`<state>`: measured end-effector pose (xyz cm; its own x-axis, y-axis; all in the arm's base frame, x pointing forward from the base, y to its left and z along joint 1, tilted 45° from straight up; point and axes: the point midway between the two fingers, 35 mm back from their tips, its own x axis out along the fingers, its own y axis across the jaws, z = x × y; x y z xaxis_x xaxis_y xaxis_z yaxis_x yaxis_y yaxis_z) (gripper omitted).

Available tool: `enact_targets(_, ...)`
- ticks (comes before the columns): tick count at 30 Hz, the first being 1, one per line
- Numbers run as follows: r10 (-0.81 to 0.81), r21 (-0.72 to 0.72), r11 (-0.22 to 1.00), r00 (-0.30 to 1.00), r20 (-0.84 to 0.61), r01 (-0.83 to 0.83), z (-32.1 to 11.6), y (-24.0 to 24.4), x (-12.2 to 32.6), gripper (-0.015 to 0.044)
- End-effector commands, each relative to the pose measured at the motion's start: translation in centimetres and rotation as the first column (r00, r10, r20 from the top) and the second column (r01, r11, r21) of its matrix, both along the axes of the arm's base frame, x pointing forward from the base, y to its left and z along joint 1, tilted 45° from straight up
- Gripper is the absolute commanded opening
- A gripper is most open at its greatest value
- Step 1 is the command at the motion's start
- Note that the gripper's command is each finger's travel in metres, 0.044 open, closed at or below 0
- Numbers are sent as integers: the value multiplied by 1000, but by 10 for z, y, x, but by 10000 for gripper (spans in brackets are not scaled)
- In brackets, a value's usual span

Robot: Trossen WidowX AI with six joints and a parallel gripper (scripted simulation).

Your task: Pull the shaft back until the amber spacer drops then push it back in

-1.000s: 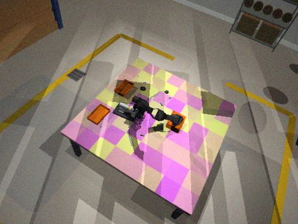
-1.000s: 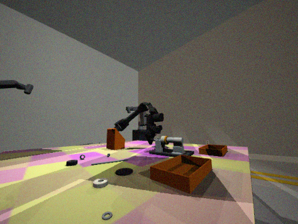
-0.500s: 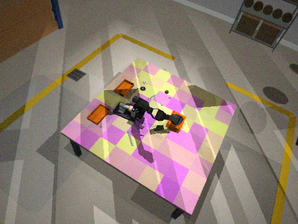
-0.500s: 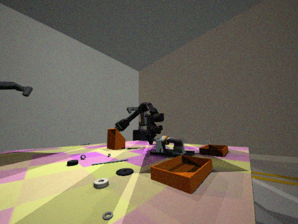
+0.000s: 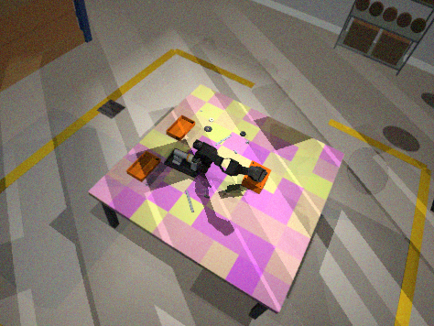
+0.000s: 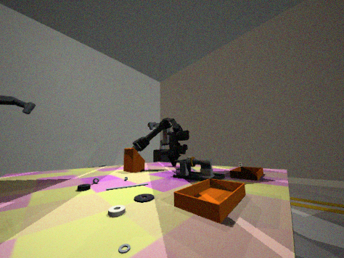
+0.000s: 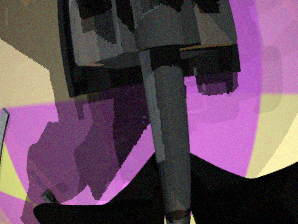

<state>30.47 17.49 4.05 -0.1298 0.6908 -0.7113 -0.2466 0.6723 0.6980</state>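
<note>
The big housing block [image 5: 178, 157] [image 6: 205, 169] stands on a dark base. A smaller grey support [image 6: 183, 168] stands on the same base. The amber spacer [image 5: 189, 156] [image 6: 192, 161] is a thin ring seen on edge between the two blocks, up at shaft height. Other spacers cannot be told apart. The grey shaft [image 7: 173, 115] runs out of the support toward the fingers. My gripper [image 6: 174, 163] [image 7: 168, 155] is shut on the outer part of the shaft, just outside the support. In the top view the arm hides the fingertips.
One orange tray [image 5: 169, 133] [image 6: 197, 205] and another orange tray [image 5: 137, 177] [image 6: 242, 175] stand near the base. An orange wedge [image 5: 251, 184] [image 6: 132, 161] stands by the arm. A white ring [image 6: 113, 214], a black disc [image 6: 138, 198] and thin rods lie on the table.
</note>
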Motion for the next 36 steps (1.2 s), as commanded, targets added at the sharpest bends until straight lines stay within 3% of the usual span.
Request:
enact_targets(1,2,1,1000,1000,1,-2,0,0,-1,0)
enact_targets(36,2,1,1000,1000,1,-2,0,-1,-4,0)
